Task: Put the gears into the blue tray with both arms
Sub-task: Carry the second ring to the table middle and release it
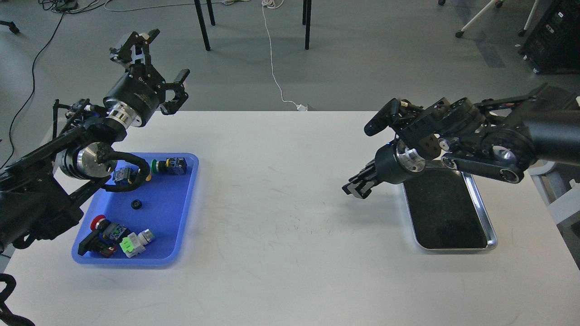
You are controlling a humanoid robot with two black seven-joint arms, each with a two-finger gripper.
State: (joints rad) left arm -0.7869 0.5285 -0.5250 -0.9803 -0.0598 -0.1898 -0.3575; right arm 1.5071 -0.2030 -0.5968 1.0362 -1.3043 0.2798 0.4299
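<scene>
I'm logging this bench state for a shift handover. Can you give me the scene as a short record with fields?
surface: white table
blue tray: left side of the table, holds one gear and several push-button switches
gear: lies flat on the tray floor, near its middle, apart from the switches
push-button switches: one cluster at the tray's near end, others at its far end
steel tray: right side, dark inside, nothing visible in it
left gripper: raised beyond the table's far edge, jaws open, holding nothing
right gripper: low over the table beside the steel tray, jaw state unclear
</scene>
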